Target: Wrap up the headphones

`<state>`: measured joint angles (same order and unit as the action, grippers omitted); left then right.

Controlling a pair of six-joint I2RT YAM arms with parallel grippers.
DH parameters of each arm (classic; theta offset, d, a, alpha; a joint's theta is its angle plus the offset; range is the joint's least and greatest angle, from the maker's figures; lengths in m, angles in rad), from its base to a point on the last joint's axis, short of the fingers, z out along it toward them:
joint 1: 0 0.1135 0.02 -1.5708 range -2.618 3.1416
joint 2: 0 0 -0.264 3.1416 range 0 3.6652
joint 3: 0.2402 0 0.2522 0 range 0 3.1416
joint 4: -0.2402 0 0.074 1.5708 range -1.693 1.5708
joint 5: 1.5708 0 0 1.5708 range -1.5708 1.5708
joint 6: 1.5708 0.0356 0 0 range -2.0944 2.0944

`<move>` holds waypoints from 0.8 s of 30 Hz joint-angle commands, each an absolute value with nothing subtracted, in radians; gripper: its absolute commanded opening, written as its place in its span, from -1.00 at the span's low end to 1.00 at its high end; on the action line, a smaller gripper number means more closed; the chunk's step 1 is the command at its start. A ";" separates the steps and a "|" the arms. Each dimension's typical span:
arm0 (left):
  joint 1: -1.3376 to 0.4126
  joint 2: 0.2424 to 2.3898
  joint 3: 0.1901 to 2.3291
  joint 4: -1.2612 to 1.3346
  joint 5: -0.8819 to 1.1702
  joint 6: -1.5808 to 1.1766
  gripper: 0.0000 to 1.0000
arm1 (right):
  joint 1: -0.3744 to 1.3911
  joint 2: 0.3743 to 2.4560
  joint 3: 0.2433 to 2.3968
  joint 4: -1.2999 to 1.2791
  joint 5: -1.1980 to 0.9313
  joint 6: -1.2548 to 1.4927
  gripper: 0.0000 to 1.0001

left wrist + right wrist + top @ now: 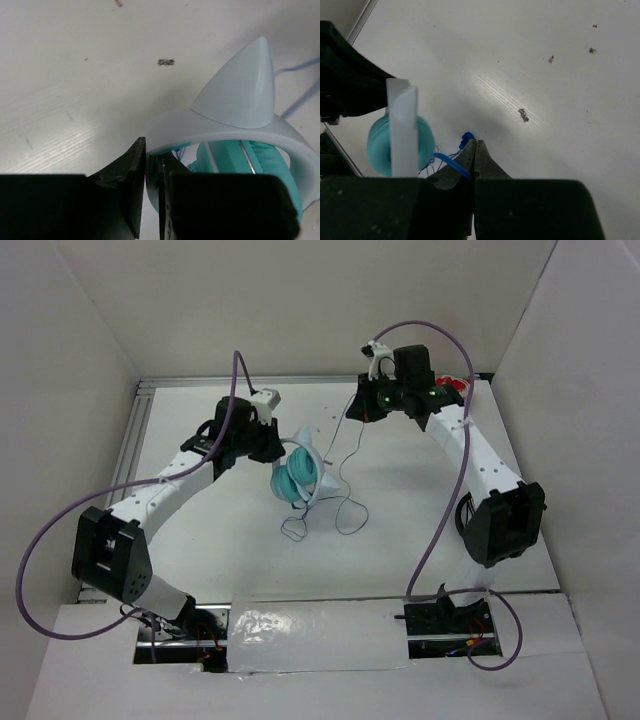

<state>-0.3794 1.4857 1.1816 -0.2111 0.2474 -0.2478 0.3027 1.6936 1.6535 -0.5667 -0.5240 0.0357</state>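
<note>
The left hand is clamped tight on the white headband of the headphones at mid tabletop; the right hand pinches their dark-blue cord, slack looping over the tabletop

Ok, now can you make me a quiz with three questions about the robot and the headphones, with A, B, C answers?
1. Where are the headphones?
A) at the left gripper
B) by the right arm's base
C) off the table

2. What colour are the ear cups?
A) red
B) teal
C) yellow

3. What is the right gripper doing?
A) wide open
B) shut on the cord
C) holding a cup

Answers:
1 A, it clamps the white headband.
2 B, both wrist views show teal.
3 B, the blue cord is pinched in it.
</note>
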 commanded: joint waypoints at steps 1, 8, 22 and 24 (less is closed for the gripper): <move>-0.396 1.534 1.259 -0.227 0.039 -0.353 -1.00 | 0.365 1.585 1.684 -0.603 -0.404 0.040 -1.00; -0.399 1.655 1.388 -0.379 -0.083 -0.555 -1.00 | 0.567 1.506 1.596 -0.583 -0.368 0.011 -1.00; -0.368 1.591 1.445 -0.482 -0.126 -0.991 -1.00 | 0.778 1.503 1.297 -0.379 -0.546 -0.048 -0.93; -0.359 1.550 1.399 -0.413 -0.068 -0.986 -1.00 | 0.778 1.477 1.244 -0.283 -0.549 -0.054 -0.84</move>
